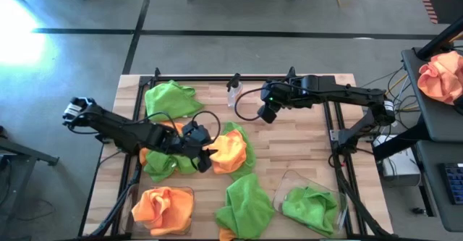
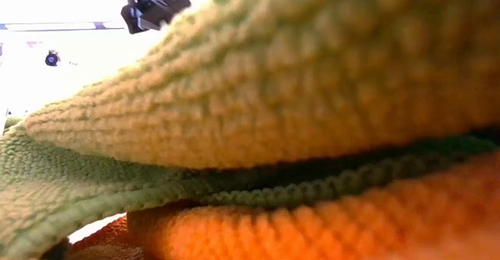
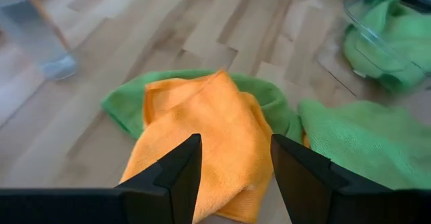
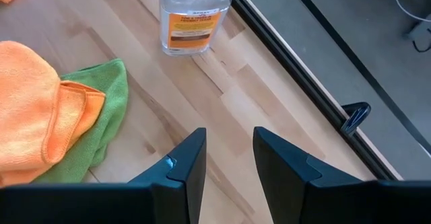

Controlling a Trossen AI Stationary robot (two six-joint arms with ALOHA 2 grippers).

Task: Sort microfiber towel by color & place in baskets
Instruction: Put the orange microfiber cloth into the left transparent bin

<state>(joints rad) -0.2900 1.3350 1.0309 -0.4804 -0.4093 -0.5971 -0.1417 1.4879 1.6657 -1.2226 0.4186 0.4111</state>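
An orange towel lies on a green towel at mid-table. It also shows in the left wrist view. My left gripper is open, held over the orange towel. My right gripper is open and empty over bare wood at the far middle. A basket at the near left holds an orange towel. A basket at the near right holds a green towel. More green towels lie at the far left and the near middle. My left gripper has its open fingers over the orange towel, slanting down at it from the table's left. I cannot tell whether they touch the cloth. The towel lies rumpled on the green towel under it.
A clear spray bottle stands at the far middle, close to my right gripper. A green towel and an orange one lie under my left arm. Towels right in front of the low camera fill its view.
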